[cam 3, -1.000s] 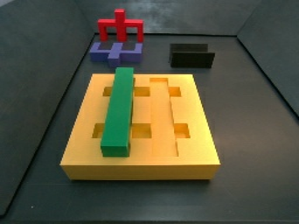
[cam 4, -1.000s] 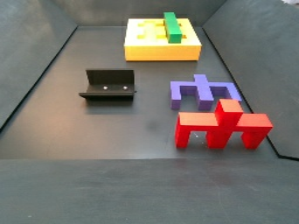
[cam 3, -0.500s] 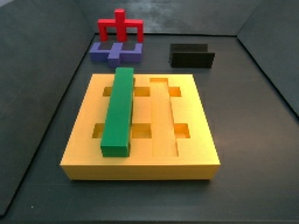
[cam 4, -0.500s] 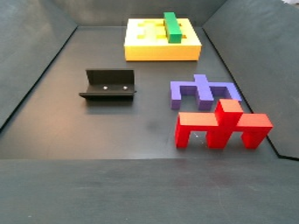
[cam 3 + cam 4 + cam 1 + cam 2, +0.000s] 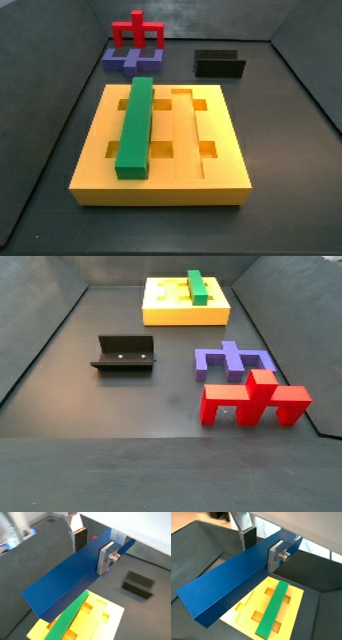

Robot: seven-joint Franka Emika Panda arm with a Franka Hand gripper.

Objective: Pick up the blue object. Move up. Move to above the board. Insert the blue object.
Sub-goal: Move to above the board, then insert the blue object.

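Dark blue, the blue object [image 5: 70, 577] sits clamped between the end effector's [image 5: 92, 546] silver fingers [image 5: 106, 557] in both wrist views, hanging above the yellow board [image 5: 298, 612], whose groove holds a green bar [image 5: 274, 607]. In both side views neither end effector nor blue object appears; the board [image 5: 201, 175] rests on the dark surface [image 5: 80, 376], well apart from the fixture [image 5: 126, 353], the purplish-blue block [image 5: 230, 360] and the red piece [image 5: 254, 400].
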